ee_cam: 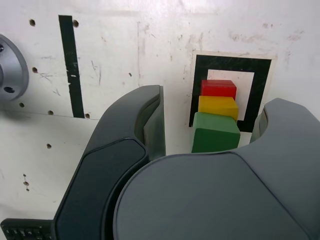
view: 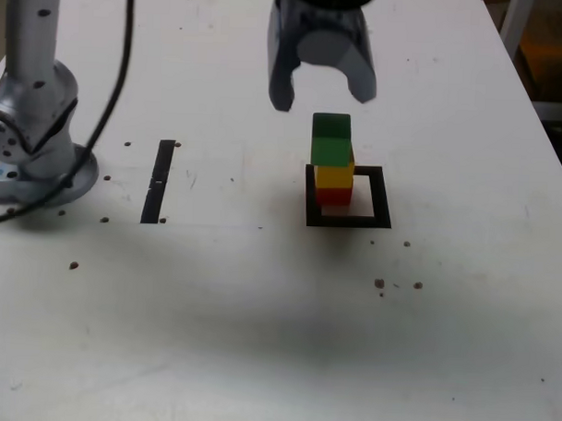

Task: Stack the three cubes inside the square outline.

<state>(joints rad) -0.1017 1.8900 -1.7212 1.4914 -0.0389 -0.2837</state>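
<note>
— Topping the stack w/ green cube [view: 330, 149], yellow cube [view: 334, 176] below, red cube [view: 335, 196] at bottom. Where exactly?
— Within square outline [view: 381, 197], nearer exterior view's left side. Slightly staggered, prob. OK.
— And gripper [view: 322, 86]?
— Standing apart, above stack, nothing clamped.
— Best next move?
— Lift straight up, slow, fingers wide; no sideways drift, else green might get knocked. Then swing clear toward arm base [view: 44, 170].
</note>
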